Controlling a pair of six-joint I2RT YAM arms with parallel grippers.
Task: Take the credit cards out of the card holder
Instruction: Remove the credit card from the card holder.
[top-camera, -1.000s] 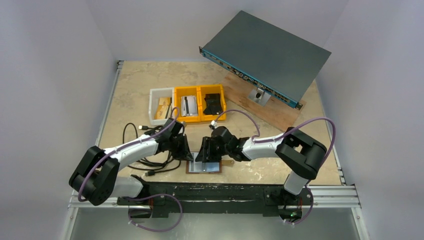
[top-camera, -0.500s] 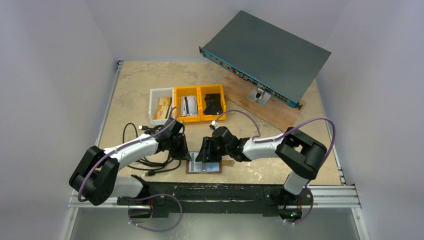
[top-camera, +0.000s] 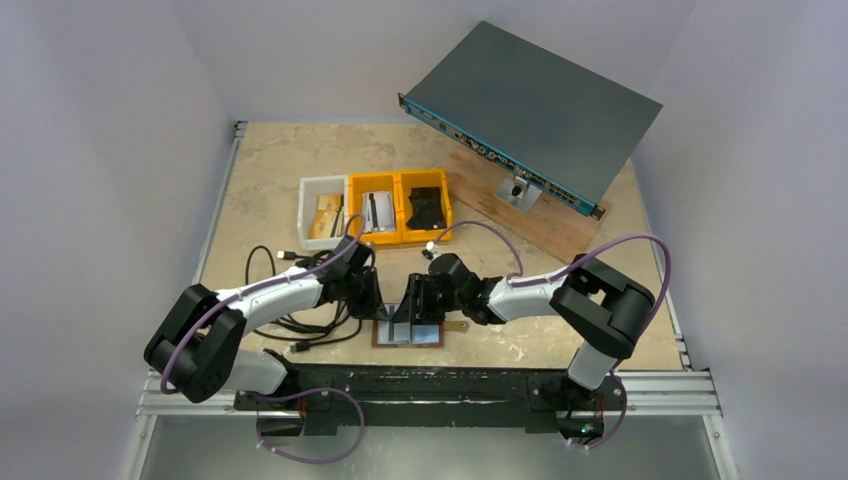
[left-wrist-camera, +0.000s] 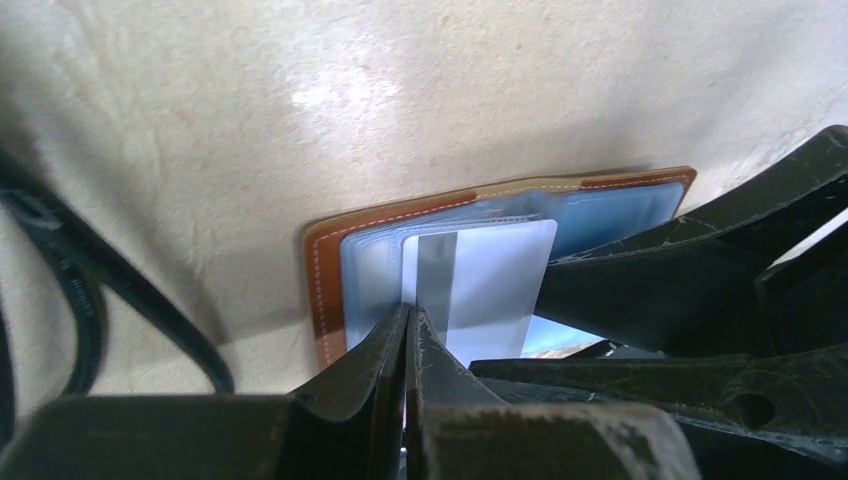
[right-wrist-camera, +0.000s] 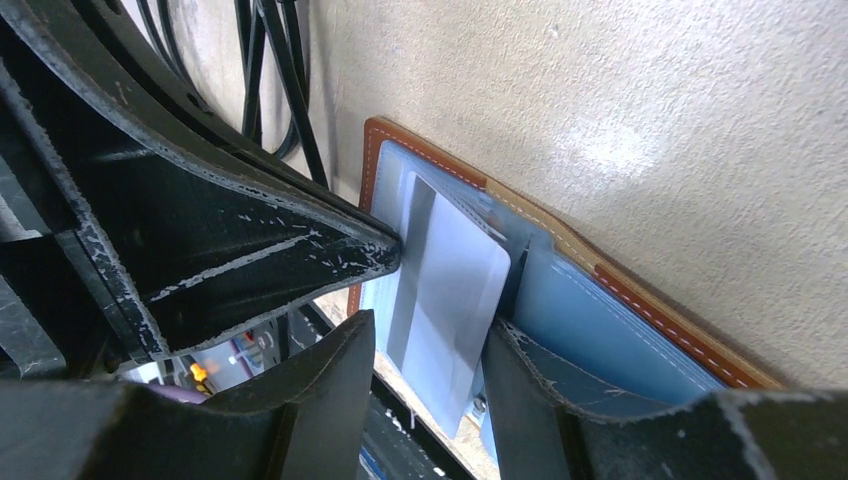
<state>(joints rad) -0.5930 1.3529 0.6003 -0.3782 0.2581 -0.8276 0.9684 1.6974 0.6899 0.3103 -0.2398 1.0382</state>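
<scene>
Looking from above, you find the left gripper (top-camera: 378, 312) and right gripper (top-camera: 404, 318) covering most of the card holder (top-camera: 430, 338), lower centre. Left wrist: fingers shut, tips at the striped card (left-wrist-camera: 480, 285), its lower end hidden. Right wrist: fingers apart, straddling that card.

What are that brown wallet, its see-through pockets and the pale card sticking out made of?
Card holder: looks like tan leather or an imitation, matte, with pale stitching along its edge. Pockets: clear soft plastic, glossy, with a bluish sheen and reflections. Card: apparently stiff plastic, smooth and silvery-white, with a darker grey stripe.
</scene>
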